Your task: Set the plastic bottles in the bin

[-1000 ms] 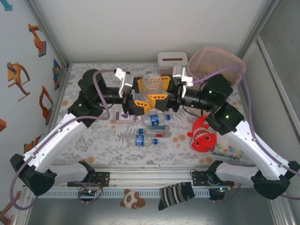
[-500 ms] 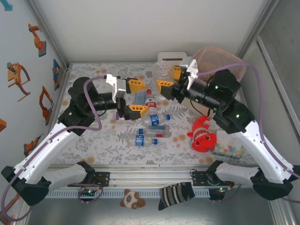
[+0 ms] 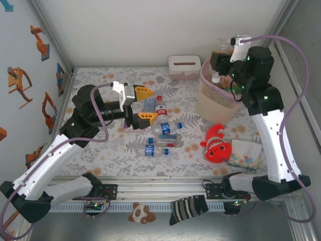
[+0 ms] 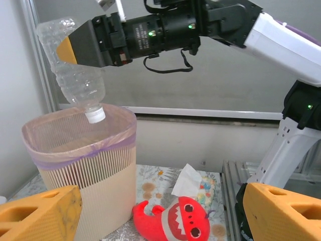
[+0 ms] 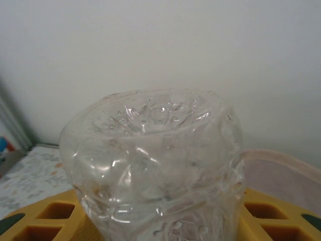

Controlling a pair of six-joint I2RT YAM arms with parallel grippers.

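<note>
- Right tool [image 4: 80, 47]: closed on a clear bottle [image 4: 77, 83], gripped near its base. In the right wrist view the ribbed base [image 5: 155, 160] is seen between the yellow pads.
- The clear bottle is held upside down and slightly tilted, white cap lowest. In the left wrist view the cap is seen at about rim level, over the mouth of the bin [image 4: 95, 165]. Whether the cap touches the liner cannot be told.
- The bin is stood at the far right of the desk [image 3: 100, 145], just right of a white tissue box [image 3: 184, 67]. A thin pinkish bag with a purple band is folded over its rim.
- Left tool [image 3: 145, 104]: held wide, nothing gripped. It is raised over the middle of the desk, pointed toward the bin. Both yellow fingers [image 4: 40, 213] are seen well apart at the lower corners of the left wrist view.
- A blue-labelled bottle [image 3: 150, 104] is seen on the desk between those fingers in the top view, with a red-capped bottle [image 3: 160, 108] just beside it.
- Two more blue-labelled bottles [image 3: 167, 128] [image 3: 150, 149] are laid on their sides nearer the arm bases.
- A red clownfish plush [image 3: 216, 144] is laid in front of the bin, beside a tissue pack [image 3: 245, 153].
</note>
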